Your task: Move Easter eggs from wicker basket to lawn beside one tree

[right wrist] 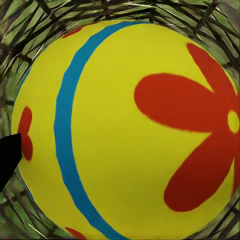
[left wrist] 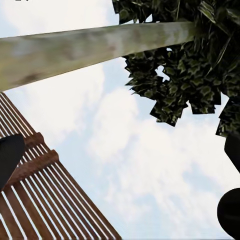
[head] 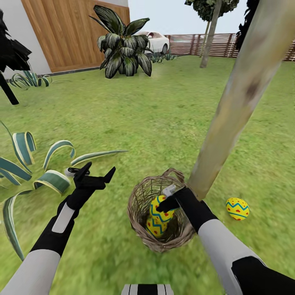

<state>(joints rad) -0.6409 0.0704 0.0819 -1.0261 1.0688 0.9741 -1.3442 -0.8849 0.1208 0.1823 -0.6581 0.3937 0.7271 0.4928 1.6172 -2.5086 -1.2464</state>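
Wicker basket (head: 141,229) sitting on the lawn (head: 164,123), touching the foot of the leaning pale tree (head: 241,94). Holding two Easter eggs: upper egg (head: 157,206) directly under the right tool (head: 166,201), lower egg (head: 155,227) beneath it. Reaching into the basket from above, right tool; cannot tell whether clenched or released on the upper egg, though the flower-marked egg (right wrist: 130,130) is looming very close ahead of it, wicker around. Lying on the grass just beyond the trunk, to that tool's right, third egg (head: 237,208). Hovering well left of the basket, left tool (head: 98,175), released and grasping nothing, near a striped agave plant (head: 24,164).
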